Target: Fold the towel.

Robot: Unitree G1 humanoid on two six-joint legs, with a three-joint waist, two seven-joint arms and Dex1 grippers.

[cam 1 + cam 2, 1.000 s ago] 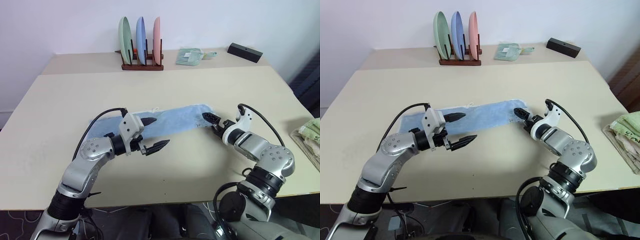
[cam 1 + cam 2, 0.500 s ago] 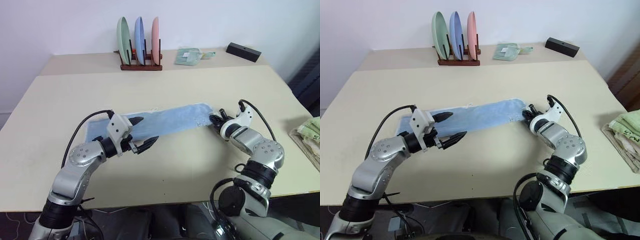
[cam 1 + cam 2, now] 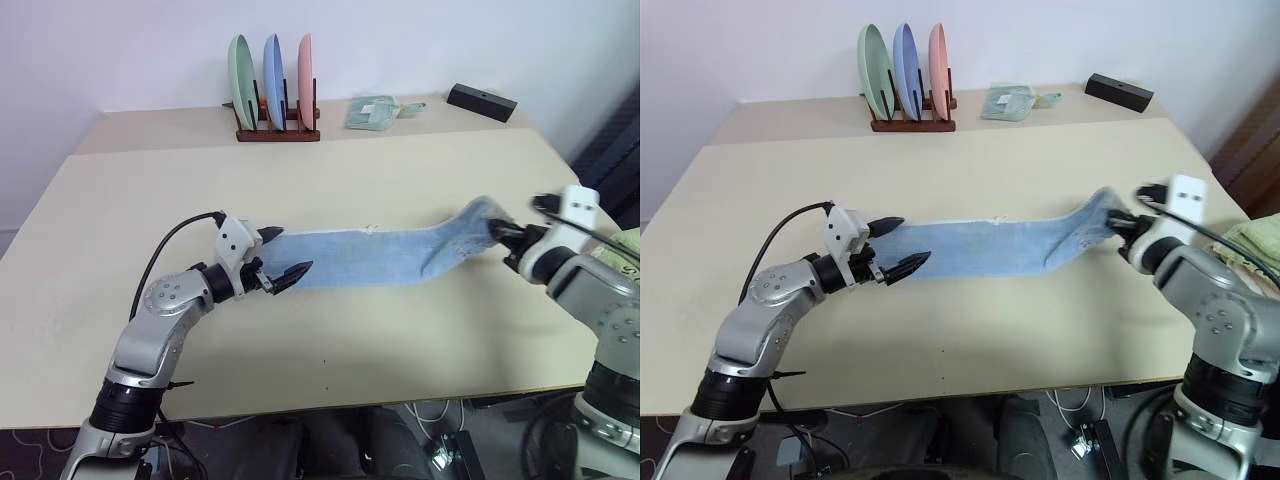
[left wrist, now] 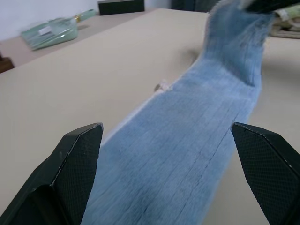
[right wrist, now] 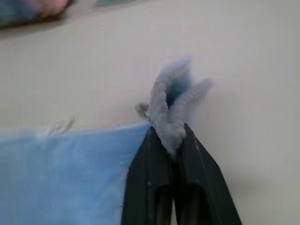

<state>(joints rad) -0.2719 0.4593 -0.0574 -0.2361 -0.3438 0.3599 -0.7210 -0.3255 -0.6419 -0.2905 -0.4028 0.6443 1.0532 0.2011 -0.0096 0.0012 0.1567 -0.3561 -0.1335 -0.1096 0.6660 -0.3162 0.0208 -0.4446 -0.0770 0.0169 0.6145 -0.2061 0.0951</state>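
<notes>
A limp light-blue terry towel (image 3: pixel 370 258) lies stretched along the beige table (image 3: pixel 330 170). The right gripper (image 3: pixel 503 236) pinches its raised end; a thin pinch may slip. The left gripper (image 3: pixel 283 256) hovers spread.

light: bright, even, soft | shadows: faint on the counter (image 3: pixel 400 340) | blur: right wrist view smeared; head views sharp except the right arm

Light-blue towel (image 3: pixel 380 258) — beige table (image 3: pixel 330 170)
</notes>
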